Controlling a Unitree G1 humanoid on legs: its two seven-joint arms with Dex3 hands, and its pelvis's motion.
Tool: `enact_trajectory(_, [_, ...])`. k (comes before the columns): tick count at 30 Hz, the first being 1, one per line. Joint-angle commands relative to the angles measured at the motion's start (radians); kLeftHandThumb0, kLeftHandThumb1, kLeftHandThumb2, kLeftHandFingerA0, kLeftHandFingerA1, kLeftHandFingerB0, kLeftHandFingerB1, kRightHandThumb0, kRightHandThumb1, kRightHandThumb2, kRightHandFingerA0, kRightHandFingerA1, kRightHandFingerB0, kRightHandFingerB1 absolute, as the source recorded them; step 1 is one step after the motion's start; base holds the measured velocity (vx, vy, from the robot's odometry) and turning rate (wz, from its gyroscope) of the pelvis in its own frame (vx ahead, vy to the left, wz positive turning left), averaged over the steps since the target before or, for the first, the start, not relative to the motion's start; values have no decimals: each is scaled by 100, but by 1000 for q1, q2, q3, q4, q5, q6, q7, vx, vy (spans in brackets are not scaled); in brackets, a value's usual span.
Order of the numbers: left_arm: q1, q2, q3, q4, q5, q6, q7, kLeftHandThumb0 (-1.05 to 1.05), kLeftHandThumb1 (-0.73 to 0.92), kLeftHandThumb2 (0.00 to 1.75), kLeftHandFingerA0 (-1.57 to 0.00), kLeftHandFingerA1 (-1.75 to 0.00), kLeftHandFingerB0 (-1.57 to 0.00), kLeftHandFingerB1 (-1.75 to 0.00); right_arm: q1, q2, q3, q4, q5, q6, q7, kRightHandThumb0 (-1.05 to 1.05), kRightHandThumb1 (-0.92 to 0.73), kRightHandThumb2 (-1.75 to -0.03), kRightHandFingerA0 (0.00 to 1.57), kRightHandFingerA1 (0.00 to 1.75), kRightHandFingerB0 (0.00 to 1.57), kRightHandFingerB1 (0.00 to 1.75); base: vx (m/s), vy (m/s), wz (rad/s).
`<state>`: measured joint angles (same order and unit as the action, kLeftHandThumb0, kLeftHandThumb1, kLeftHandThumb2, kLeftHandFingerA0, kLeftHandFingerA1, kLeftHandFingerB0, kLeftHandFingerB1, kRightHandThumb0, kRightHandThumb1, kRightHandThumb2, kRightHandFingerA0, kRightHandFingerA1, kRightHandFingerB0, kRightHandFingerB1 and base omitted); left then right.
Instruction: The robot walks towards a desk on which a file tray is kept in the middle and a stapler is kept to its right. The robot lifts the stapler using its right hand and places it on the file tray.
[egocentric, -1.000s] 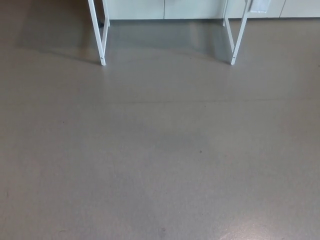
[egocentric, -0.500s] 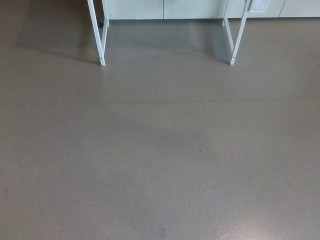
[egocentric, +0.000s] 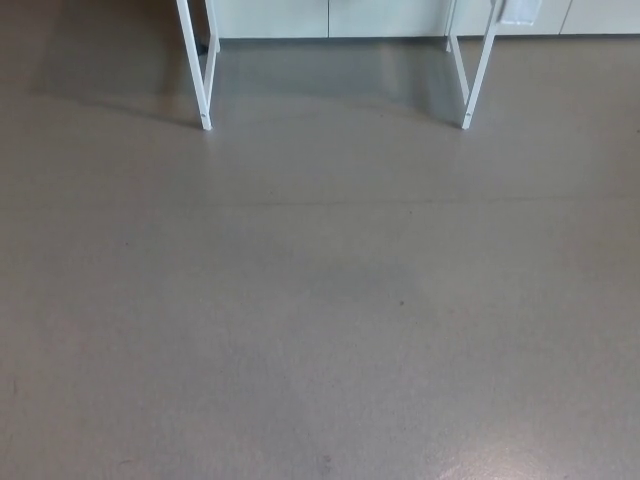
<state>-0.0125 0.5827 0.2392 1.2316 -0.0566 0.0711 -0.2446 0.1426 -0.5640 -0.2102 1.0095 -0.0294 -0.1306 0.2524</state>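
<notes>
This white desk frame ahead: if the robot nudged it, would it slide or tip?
Likely slides rather than tips: its white legs rest on smooth floor. Probably light, as the tubes look slender. Its top is out of view.

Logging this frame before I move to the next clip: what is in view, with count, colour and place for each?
floor: one, grey, fills most of the view.
desk leg frames: two, white, near the top, one at left, one at right, feet on the floor.
cabinet fronts: a pale row along the top edge behind the legs; count unclear.
white object: one, at the top edge by the right leg frame, cut off, cannot identify.
dark speck: one, on the floor right of centre.
stapler, file tray: none in view.
left hand, right hand: not in view.
</notes>
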Motion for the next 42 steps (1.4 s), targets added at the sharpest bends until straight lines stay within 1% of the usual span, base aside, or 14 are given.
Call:
enact_trajectory(1, [-13,13,-5,11,10,-19,9,-68,33,117,-29,-81,0,-66,13,-19,-14,-19,24,13,16,-53,-64,-62,6,25,9,24,0,0,0])
enact_trajectory(3, [-15,14,-3,11,7,-18,5,-105,48,125,-48,-98,-19,-81,-1,-14,-17,-2,24,20,2,-54,-65,-60,6,30,9,27,0,0,0])
enact_trajectory(6, [-4,15,-6,6,10,-37,-6,-64,32,116,-24,-78,0,-65,1,-20,-10,-3,13,18,9,-52,-65,-62,5,24,9,25,0,0,0])
enact_trajectory(7, [-3,13,1,5,2,-36,-6,-105,50,126,-39,-93,-12,-77,-2,-23,-6,2,9,20,12,-60,-63,-71,8,22,9,26,0,0,0])
enact_trajectory(15, [-15,18,-4,4,7,-33,-4,-100,52,108,-41,-113,-18,-94,-17,-24,-1,16,9,15,11,-56,-64,-63,5,25,8,23,-17,-24,2])
enact_trajectory(16, [-18,16,2,8,1,-28,-6,-68,33,117,-26,-80,0,-66,-26,-25,0,45,6,-15,10,-53,-66,-60,4,30,6,25,52,16,-6])
enact_trajectory(20, [-19,14,6,7,-4,-20,-8,-105,47,125,-41,-94,-12,-77,-8,-12,-20,23,29,-18,5,-52,-65,-59,3,29,8,26,58,102,-7])
enact_trajectory(27, [-15,13,-2,3,5,-28,2,-105,51,126,-31,-90,-22,-82,-8,-14,-24,19,30,-6,14,-54,-63,-62,9,27,10,23,204,295,-20])
enact_trajectory(28, [-12,15,-8,9,11,-39,-6,-67,34,118,-13,-74,0,-66,-7,-15,-24,17,30,0,17,-53,-64,-63,8,25,8,23,212,120,2])
enact_trajectory(30, [-12,14,-8,9,9,-39,-4,-105,50,126,-24,-86,-14,-77,-4,-21,-17,12,26,0,27,-52,-46,-87,0,38,2,35,234,47,3])
enact_trajectory(31, [-15,13,-9,12,9,-33,6,-66,35,118,-16,-76,0,-66,-6,-23,-14,16,23,-3,28,-54,-66,-63,6,22,8,22,193,2,12])
enact_trajectory(36, [-22,12,-8,13,7,-19,12,-68,42,123,-18,-78,-1,-67,-5,-31,18,20,-15,-23,-14,-59,-65,-60,3,30,8,27,243,-91,11])
enact_trajectory(38, [-17,10,-5,11,4,-31,8,-98,54,108,-29,-111,-14,-95,-7,-29,11,22,2,-17,-1,-54,-47,-86,1,32,2,34,247,-205,18])
enact_trajectory(42, [-13,13,-24,10,18,-40,13,-69,38,121,-17,-77,0,-66,7,-25,1,-8,12,-9,3,-56,-64,-62,9,28,11,25,373,-278,21])
